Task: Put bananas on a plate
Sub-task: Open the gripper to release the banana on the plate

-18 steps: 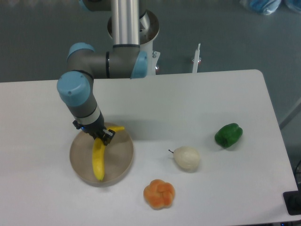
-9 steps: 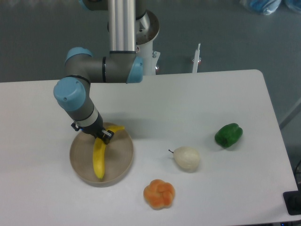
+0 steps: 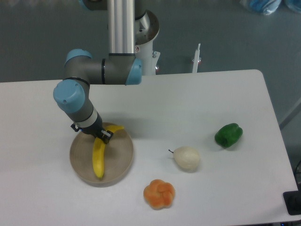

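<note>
The yellow banana (image 3: 98,157) lies lengthwise inside the round beige plate (image 3: 120,160) at the table's front left. Its stem end (image 3: 117,127) pokes over the plate's far rim. My gripper (image 3: 100,135) points down over the far part of the plate and its dark fingers clasp the banana's upper part. It looks shut on the banana, and the arm's wrist hides the contact in part.
A whitish pear-like fruit (image 3: 186,157) lies right of the plate. An orange lobed fruit (image 3: 159,193) sits near the front edge. A green pepper (image 3: 228,134) lies further right. The arm's base column (image 3: 123,28) stands behind the table's far edge.
The arm's wrist and elbow have shifted slightly left. The gripper has moved a little down and the banana lies as before in the plate.
</note>
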`<control>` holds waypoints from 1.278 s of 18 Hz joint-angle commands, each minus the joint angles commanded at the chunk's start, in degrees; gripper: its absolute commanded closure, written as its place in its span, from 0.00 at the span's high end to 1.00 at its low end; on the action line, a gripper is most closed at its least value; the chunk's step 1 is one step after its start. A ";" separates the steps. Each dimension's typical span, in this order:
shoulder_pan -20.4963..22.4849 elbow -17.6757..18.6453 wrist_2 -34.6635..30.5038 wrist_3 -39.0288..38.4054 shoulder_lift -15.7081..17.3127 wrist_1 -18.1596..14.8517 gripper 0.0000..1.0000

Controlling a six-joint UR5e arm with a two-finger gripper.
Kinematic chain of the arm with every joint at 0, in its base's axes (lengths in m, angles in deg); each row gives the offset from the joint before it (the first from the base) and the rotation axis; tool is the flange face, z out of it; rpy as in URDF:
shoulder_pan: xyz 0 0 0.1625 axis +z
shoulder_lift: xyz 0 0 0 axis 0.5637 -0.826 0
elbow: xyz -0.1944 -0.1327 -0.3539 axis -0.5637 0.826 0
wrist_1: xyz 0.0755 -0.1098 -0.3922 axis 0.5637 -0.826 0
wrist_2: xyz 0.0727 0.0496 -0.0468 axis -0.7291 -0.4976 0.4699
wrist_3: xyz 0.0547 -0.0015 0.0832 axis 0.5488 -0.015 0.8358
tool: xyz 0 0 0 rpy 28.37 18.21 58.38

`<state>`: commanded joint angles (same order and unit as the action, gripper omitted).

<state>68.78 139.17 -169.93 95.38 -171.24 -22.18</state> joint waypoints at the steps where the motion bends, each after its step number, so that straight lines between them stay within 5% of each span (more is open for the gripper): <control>1: 0.00 0.00 0.00 0.00 0.00 0.00 0.32; 14: 0.00 0.00 0.00 0.09 -0.44 -0.09 0.36; 18: 0.09 0.00 -0.52 0.09 -0.35 0.00 0.55; 23: 0.35 -1.23 -0.62 -0.09 0.35 -0.17 1.00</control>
<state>69.13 137.94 -170.55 95.29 -170.90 -22.35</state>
